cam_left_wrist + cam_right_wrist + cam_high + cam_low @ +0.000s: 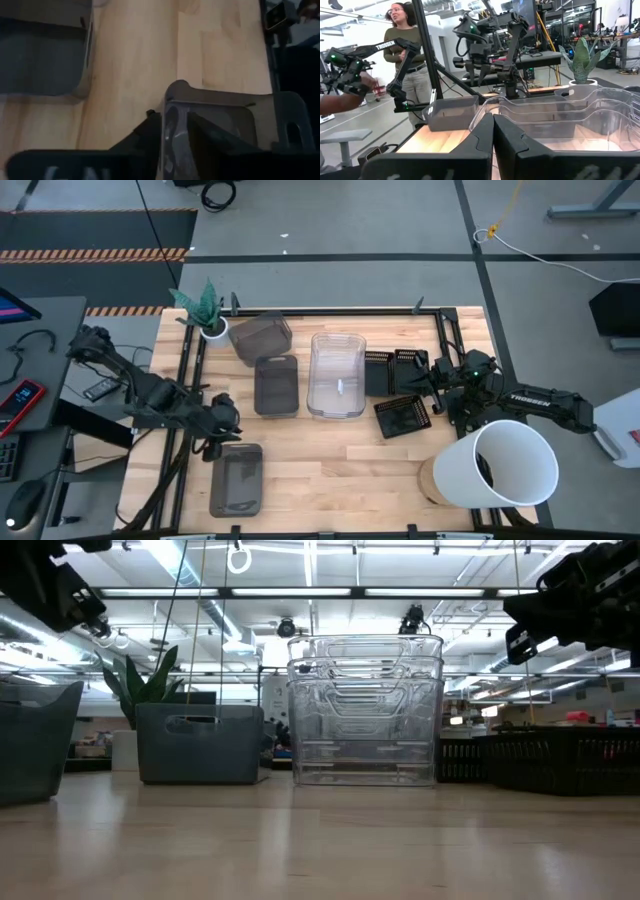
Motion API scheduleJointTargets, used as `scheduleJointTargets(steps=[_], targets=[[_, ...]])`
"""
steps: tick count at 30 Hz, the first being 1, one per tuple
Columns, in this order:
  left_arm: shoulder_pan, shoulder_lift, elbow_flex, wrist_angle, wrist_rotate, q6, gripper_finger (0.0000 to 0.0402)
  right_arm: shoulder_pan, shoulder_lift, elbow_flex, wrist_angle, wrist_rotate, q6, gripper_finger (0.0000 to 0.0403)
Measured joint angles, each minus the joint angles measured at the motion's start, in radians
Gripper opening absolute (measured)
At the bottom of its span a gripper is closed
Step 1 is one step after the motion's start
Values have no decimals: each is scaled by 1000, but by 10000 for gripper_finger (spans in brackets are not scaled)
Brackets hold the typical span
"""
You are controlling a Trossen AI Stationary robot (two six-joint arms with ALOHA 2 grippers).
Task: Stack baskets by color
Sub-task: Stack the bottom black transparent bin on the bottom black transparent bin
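The left gripper (226, 432) moves well above a grey basket (237, 480) near the table's (330, 460) front edge — its fingers are part-open above the wall, not yet around it. The right gripper (436, 388), fingers closed and empty, hovers by the black baskets (403, 416) — clear baskets (337, 373) stand stacked mid-table.
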Motion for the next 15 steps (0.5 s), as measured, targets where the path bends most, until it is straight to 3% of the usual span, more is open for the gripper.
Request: scheduleJointTargets(steps=[3,7,15], targets=[[-3,40,2,-7,9,-31,143,0,0,0,0,0,0,14],[-2,98,2,-25,106,-47,179,0,0,0,0,0,0,14],[-3,190,29,-85,164,-99,187,0,0,0,0,0,0,14]])
